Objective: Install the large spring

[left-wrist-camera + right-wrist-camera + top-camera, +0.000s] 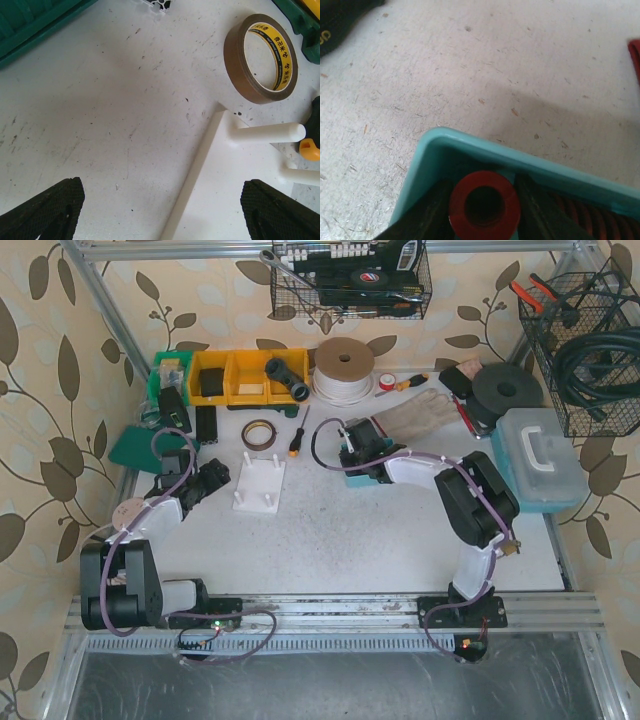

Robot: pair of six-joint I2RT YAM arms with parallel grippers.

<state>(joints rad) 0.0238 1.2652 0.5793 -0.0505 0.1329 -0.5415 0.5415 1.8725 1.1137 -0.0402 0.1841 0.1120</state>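
- The right hand (484,205) is seen lowered into a teal tray (470,145), which sits on the bench (330,530) to the right of centre, towards the far side.
- The large spring (487,181) – red, its open end turned to the right wrist camera – is between the two dark fingers (427,215) of that hand, which are closing on it.
- The spring is inside the tray, just behind its rounded corner; more red coils can be made out in the tray to the right of it.
- The left hand (161,200) is held with its fingers (47,210) wide apart, and nothing is gripped between them.
- It hangs above the bench just left of a white peg plate (220,190), whose long edge is seen running up between the two fingertips.
- A white peg (270,134) is seen rising from that plate, and part of a second peg shows at the right edge of the left wrist view.
- A tape roll (260,57) – brown, with a yellow printed core – lies flat on the bench just beyond the far end of the plate.
- A screwdriver (297,435) with an orange and black handle lies just right of the tape roll, between it and the tray.
- The spring and the peg plate are kept apart by a stretch of bare bench.
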